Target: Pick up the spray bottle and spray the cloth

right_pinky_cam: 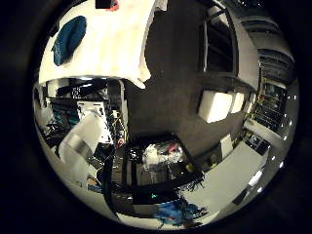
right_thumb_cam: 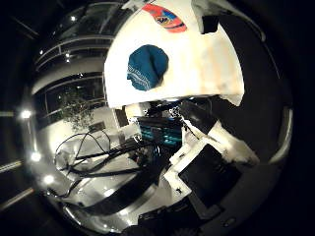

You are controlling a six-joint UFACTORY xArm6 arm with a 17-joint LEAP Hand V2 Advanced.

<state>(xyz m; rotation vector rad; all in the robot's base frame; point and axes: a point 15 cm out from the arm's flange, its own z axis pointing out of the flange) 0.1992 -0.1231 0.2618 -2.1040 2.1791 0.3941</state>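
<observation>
A blue cloth [right_thumb_cam: 148, 67] lies crumpled on a white table [right_thumb_cam: 212, 69]; the right little finger side palm view also shows it [right_pinky_cam: 70, 37]. A red and blue thing [right_thumb_cam: 165, 17] lies at the table's far edge, beside a black part; I cannot tell whether it is the spray bottle. My hand is high above and away from the table, looking down at it. The white arm [right_thumb_cam: 219, 149] reaches in below the table.
Dark floor [right_pinky_cam: 175, 68] lies beside the table. White boxes [right_pinky_cam: 214, 104] stand on it. A dark bin [right_pinky_cam: 161, 156] holds white and red items. Cluttered racks and equipment [right_thumb_cam: 157, 128] stand by the table's near edge.
</observation>
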